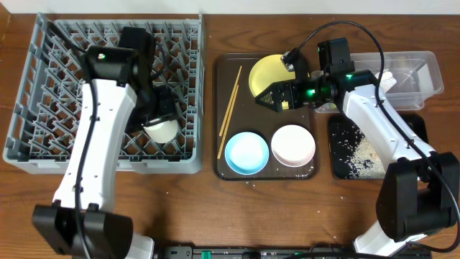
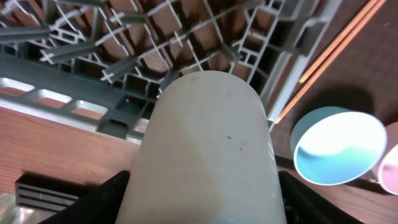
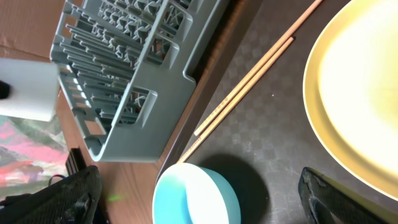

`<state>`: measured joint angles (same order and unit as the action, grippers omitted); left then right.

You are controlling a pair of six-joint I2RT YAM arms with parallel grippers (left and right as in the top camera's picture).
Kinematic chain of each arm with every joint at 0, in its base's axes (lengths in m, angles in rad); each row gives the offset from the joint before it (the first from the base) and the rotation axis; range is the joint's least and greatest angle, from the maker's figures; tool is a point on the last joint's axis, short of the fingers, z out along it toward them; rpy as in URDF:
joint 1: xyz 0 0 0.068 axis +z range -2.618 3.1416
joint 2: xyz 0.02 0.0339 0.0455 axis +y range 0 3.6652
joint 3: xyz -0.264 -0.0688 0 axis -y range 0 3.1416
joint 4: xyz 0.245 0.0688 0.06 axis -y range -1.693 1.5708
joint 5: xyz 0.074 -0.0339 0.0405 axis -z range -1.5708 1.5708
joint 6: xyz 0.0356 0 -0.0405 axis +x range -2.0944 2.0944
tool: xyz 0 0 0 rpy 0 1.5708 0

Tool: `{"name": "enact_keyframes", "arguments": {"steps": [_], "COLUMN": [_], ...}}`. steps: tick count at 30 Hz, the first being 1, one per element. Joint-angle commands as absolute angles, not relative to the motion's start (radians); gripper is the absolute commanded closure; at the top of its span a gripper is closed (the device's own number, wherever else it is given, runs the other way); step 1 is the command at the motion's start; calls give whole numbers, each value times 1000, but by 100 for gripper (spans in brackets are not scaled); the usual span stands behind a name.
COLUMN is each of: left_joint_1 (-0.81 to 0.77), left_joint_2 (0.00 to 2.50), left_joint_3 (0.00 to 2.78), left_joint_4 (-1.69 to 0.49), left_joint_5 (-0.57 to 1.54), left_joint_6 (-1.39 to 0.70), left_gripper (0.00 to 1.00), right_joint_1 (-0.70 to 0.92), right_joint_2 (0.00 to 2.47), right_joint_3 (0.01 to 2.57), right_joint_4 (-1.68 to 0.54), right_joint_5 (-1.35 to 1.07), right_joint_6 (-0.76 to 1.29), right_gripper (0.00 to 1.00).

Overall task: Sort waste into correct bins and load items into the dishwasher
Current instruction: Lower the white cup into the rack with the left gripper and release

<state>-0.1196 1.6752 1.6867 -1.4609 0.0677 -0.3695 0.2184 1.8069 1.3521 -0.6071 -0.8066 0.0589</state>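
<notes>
The left tool [image 1: 161,115] is clamped on the small white cup [image 2: 208,124], one finger pressed to each side of it. In the left wrist view the cup fills the middle of the frame. In the overhead view it hangs over the lower right part of the grey dish rack [image 1: 50,86], and I cannot tell whether it touches the pegs. The right tool [image 1: 269,96] has its jaws spread wide and holds nothing. It hovers low over the brown tray [image 1: 248,115], just beside the yellow plate [image 1: 267,70] at upper centre.

My judgement is that the job is partly done. Pale crumbs [image 1: 356,147] are scattered in the black tray [image 1: 338,171] at right, so the food waste looks sorted. The clear tub [image 1: 420,68] lies above it (its contents are partly hidden by the arm). The cup is the only item at the rack. The plate, the blue bowl [image 1: 246,152], the white bowl [image 1: 292,144] and the chopsticks [image 1: 230,111] all wait on the brown tray.

The left arm rises from the bottom left of the desk [image 1: 215,208] and bends over the rack. The right arm reaches from the lower right towards the centre, with its wrist pointing left.
</notes>
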Motion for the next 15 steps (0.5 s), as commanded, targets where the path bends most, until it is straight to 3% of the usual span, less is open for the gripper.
{"name": "enact_keyframes", "arguments": {"steps": [1,15], "left_joint_1": [-130,-134], "left_joint_2": [1722,1811], "left_joint_3": [1662,1602], "left_joint_4": [-1456,-1415], "left_joint_5": [51,52], "left_joint_6": [-379,-384], "left_gripper": [50,51], "right_joint_1": [224,224], "right_joint_2": [1788,1788], "right_joint_3": [1359,1359], "right_joint_4": [-611,-614], "right_joint_5": [-809,-809], "right_joint_6": [43,36], "right_gripper": [1,1]}}
